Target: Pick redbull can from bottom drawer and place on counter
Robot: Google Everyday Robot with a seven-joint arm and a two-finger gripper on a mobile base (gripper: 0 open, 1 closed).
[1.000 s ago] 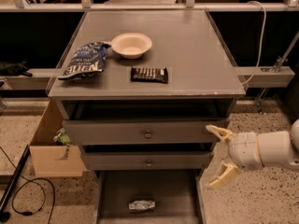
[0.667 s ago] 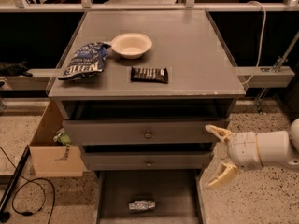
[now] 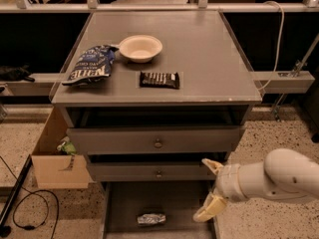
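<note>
Bottom drawer point(image 3: 124, 203), tool point(image 3: 209, 189) just beside.

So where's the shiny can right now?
The redbull can lies low in the camera view, on the bottom drawer floor; the open gripper hovers to its right.

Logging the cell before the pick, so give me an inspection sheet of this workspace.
Surface: counter, grey, worn edges.
Job's things: redbull can lying on its side in the open bottom drawer.
Clutter: chip bag, bowl, candy bar on the counter.
Grippers: pincer open, at the bottom drawer's right edge, apart from the can.
Cables: black cable on floor at left; white cable at right.
Surroundings: cardboard box at left; speckled floor.
</note>
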